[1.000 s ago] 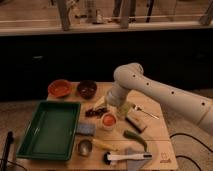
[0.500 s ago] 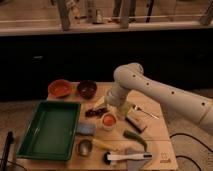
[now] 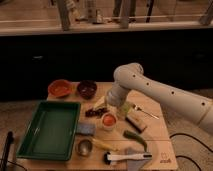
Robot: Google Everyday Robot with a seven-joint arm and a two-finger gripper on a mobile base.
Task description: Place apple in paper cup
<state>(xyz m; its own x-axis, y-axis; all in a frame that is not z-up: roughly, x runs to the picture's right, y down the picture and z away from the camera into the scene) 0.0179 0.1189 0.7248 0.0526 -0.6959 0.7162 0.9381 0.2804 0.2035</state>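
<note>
Right, left to right across the table (image 3: 155,145): green tray (image 3: 47,127) far left, orange bowl (image 3: 60,88) and dark bowl (image 3: 86,88) behind it, metal cup (image 3: 84,146) near front edge. Then centre: cup (image 3: 109,121) w/ apple (image 3: 108,120) showing red-orange inside its rim, apparently seated already. Dark bits just left of cup, blue sponge (image 3: 85,129) beside tray. Gripper (image 3: 114,107) right above cup, hidden under arm's wrist; can't tell whether spread or pinched, but not touching the apple. Further right: fork (image 3: 144,111), green chili (image 3: 135,139), brush (image 3: 127,156) at front. Step in hand, by the look: none, gripper just holding still. Next move prob. calls for keeping clear of the rim, no sideways drag, else cup tips. Light cup, so risk is real if anything catches.
</note>
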